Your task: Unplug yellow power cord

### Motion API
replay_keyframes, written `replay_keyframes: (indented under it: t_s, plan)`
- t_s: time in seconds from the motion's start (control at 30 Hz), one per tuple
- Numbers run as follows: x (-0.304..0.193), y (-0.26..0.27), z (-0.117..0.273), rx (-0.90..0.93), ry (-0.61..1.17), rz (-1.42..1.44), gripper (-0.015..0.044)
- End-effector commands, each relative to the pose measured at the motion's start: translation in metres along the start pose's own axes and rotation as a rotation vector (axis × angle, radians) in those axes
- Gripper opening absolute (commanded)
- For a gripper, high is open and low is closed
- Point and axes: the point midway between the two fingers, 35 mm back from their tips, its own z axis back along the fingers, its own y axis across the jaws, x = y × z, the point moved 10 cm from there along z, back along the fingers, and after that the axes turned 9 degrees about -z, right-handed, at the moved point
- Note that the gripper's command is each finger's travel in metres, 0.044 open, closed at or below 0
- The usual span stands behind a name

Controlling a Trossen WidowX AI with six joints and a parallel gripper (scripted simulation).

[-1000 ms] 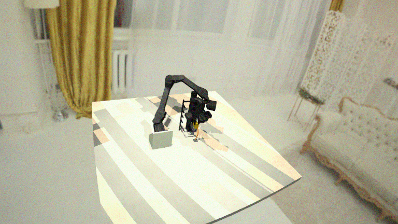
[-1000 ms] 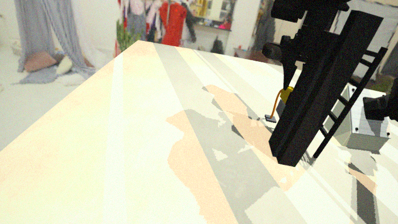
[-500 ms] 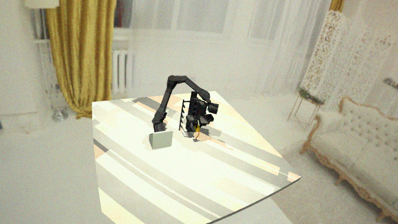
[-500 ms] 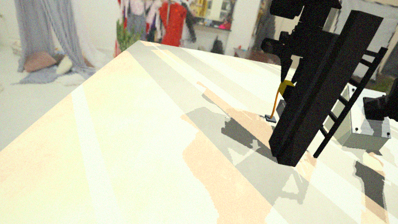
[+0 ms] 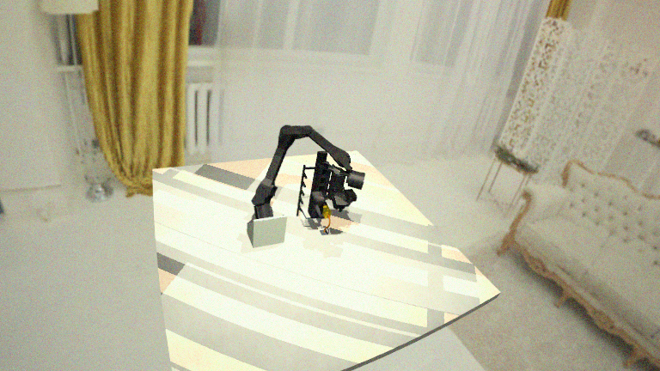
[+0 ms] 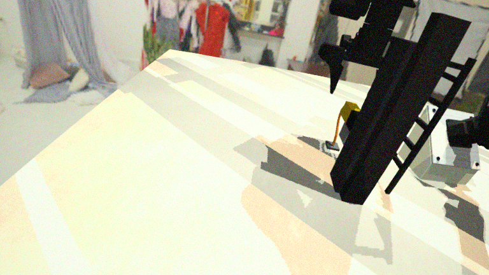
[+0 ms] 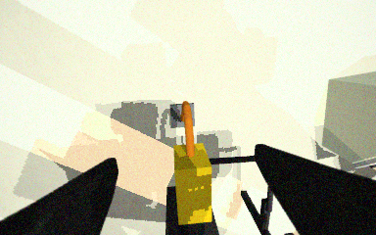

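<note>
My hand stands wide apart, gripping nothing — the yellow plug sits between its fingers, untouched. Whether it has left the power strip I cannot tell. Remaining — withdraw clear.

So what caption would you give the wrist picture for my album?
Open jaws either side of the yellow plug, touching neither face, its orange cord running away across the striped table.

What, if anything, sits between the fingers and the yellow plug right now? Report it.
Nothing visible. In the wrist view the gripper is open, its fingers spread either side of the yellow plug with bare gaps between. The orange cord runs away from the plug, not across either gap.
</note>
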Motion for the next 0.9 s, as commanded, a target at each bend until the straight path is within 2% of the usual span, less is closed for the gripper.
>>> replay_keyframes:
  t_s: [0.0,0.87]
  plan:
    - [0.0333,0.0024,0.0070,0.002,-0.001,-0.011,0.0440]
    - [0.0406,0.0028,0.0082,0.002,-0.001,-0.010,0.0440]
